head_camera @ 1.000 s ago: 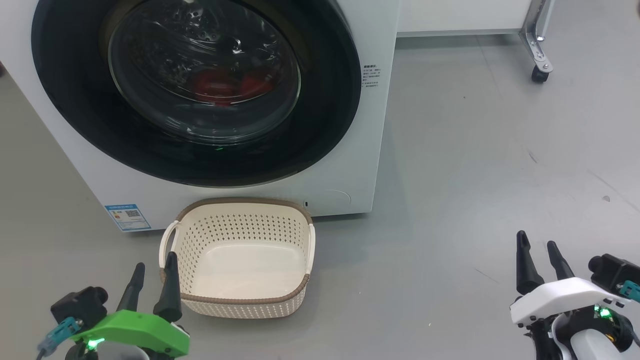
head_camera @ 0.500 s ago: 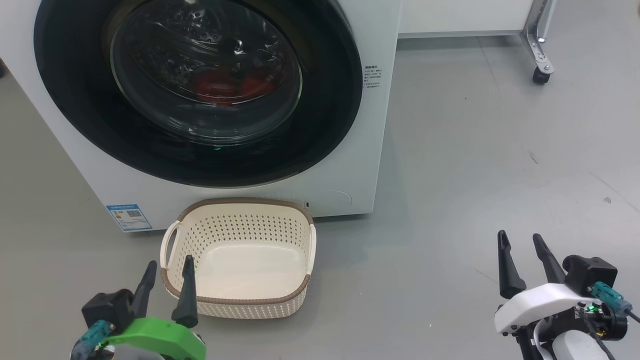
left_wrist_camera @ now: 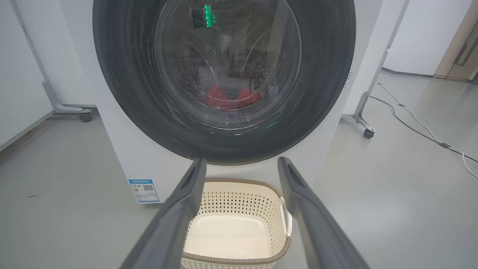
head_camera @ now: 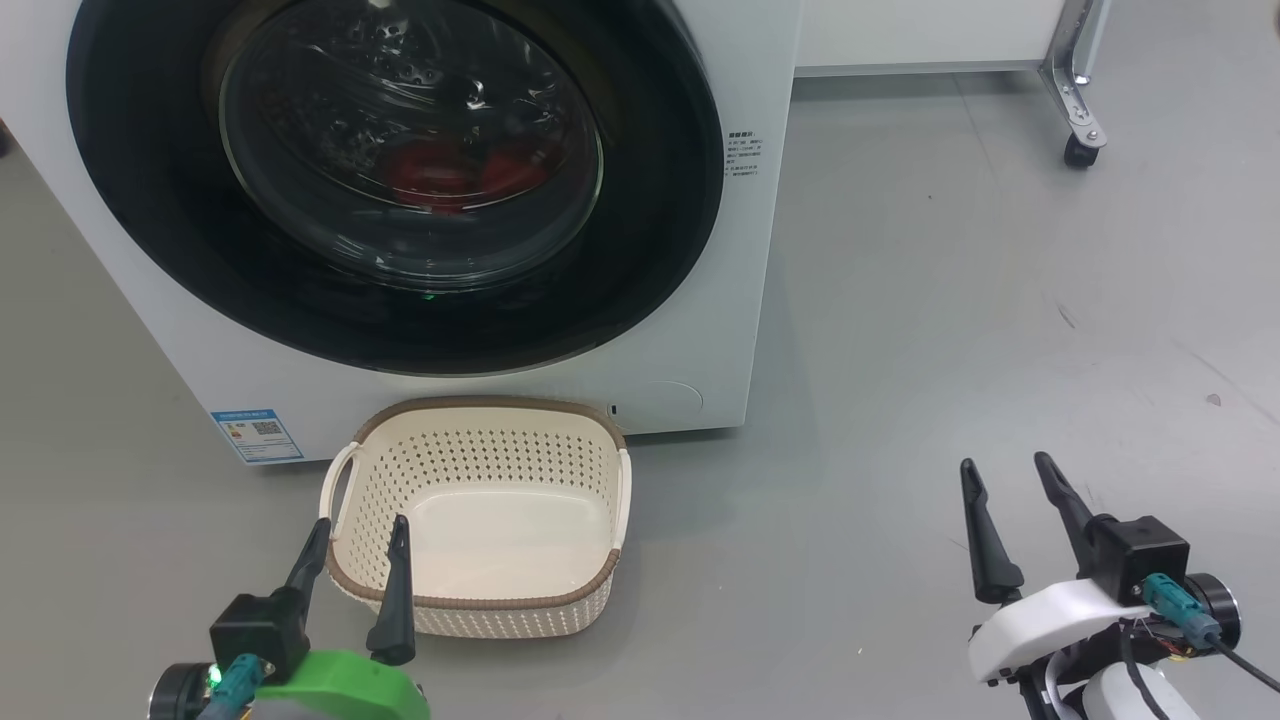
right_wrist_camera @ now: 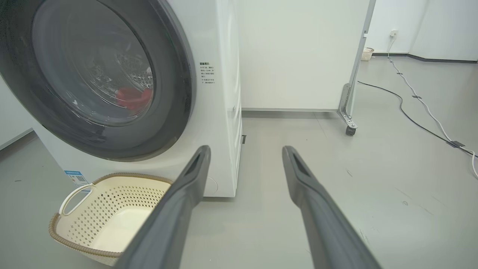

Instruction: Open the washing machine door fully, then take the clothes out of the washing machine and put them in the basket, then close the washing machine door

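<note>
Door [head_camera: 640,240] is shut, sitting flush on the front of the washer [head_camera: 745,300]. Through the glass you can see the clothes [head_camera: 460,175], a red heap lying low in the drum, a bit right of centre. The basket [head_camera: 480,403] is empty and sits on the floor [head_camera: 950,300] just in front of the washer, right below the door. Can't tell if it actually touches the machine.

Left tool [head_camera: 360,524] is spread wide and holding nothing. It hangs over the near left corner of the basket, one finger crossing the brown rim and the other out by the left handle. From its wrist cam the fingers point at the bottom of the door, with the basket down between them.

Right tool [head_camera: 1005,462] is also wide and empty, well off to the right of the basket over bare floor. Its wrist cam looks past the washer's right front corner.

Other bits: a blue label [head_camera: 256,433] low on the left of the washer front, a caster [head_camera: 1078,148] on a metal frame at the back right, and a cable [right_wrist_camera: 410,93] running across the floor behind.
</note>
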Controlling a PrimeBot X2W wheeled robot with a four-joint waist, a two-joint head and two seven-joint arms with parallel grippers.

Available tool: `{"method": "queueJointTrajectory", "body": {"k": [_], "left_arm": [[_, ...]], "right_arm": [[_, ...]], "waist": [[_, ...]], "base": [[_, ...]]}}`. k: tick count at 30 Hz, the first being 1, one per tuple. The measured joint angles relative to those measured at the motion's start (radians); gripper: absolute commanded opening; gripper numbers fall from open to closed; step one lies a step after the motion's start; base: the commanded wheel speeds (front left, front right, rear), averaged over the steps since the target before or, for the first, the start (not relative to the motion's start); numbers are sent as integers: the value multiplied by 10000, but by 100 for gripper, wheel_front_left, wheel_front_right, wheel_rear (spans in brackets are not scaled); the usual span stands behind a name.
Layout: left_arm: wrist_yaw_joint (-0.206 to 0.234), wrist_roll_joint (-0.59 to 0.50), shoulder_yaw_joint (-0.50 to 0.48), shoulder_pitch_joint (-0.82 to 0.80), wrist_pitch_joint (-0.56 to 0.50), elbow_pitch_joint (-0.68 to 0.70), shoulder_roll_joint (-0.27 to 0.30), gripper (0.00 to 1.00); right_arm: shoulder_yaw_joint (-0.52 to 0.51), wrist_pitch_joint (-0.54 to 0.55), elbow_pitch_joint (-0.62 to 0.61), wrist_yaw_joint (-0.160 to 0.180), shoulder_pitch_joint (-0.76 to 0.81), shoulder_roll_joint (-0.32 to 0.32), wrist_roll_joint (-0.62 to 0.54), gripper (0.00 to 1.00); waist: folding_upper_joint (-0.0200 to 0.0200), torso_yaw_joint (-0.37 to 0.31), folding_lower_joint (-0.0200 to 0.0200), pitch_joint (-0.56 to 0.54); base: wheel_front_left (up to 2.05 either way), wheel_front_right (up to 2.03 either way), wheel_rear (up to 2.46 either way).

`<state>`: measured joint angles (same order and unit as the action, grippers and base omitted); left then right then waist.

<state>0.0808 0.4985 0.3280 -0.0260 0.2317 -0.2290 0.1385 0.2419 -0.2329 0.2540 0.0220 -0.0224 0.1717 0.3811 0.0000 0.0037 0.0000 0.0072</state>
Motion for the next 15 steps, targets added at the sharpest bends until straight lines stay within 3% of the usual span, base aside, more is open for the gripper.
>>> {"method": "queueJointTrajectory", "body": {"k": [4, 15], "left_arm": [[121, -435, 71, 1, 174, -65, -12, 100], [125, -428, 56, 11, 174, -221, -81, 100]], "right_arm": [[82, -150, -19, 61, 0, -6, -606, 100], [-130, -150, -21, 161, 60, -226, -663, 100]], "waist": [[0, 2, 0, -2], [0, 26, 0, -16]], "base": [[0, 0, 0], [0, 0, 0]]}}
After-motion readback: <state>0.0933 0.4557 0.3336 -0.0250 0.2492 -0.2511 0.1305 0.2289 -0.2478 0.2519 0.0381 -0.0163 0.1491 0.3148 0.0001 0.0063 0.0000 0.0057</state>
